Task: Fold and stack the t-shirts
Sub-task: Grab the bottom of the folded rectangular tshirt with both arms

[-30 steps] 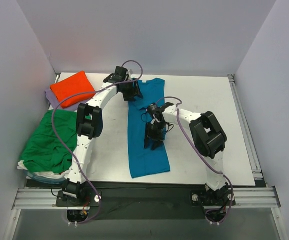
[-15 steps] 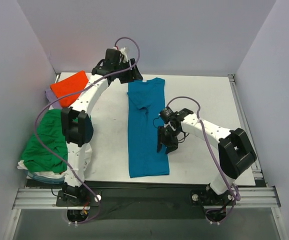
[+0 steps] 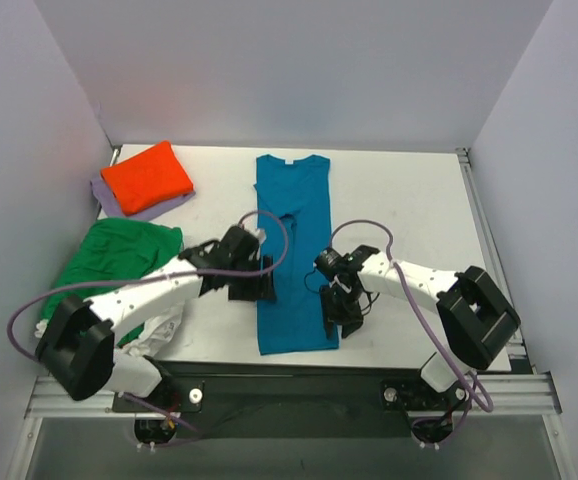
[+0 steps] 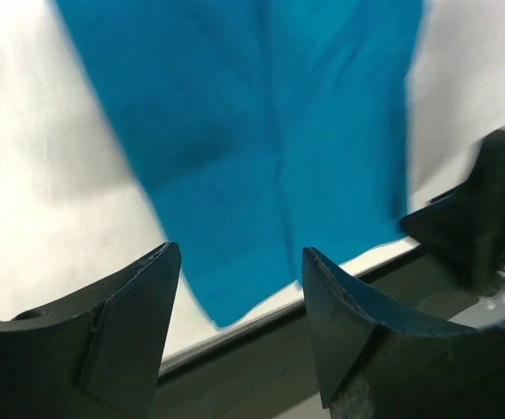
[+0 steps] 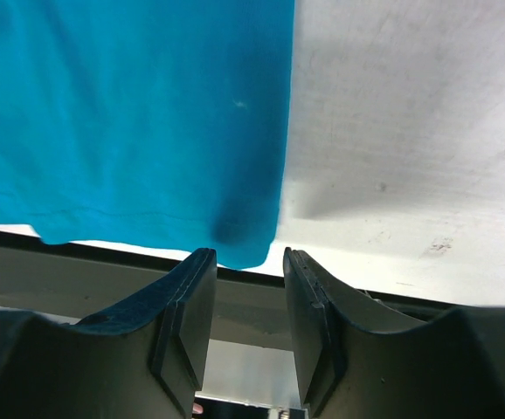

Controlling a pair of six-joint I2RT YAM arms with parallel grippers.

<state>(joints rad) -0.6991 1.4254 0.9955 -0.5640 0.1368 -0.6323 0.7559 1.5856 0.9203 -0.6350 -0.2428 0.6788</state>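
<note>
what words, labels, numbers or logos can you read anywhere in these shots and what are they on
No text can be read in any view.
teal-blue t-shirt: plain, no print; a pale spot at its collar is too small to tell.
orange t-shirt and green t-shirt: plain, no print showing.
left gripper and right gripper: bare black fingers, no markings.
</note>
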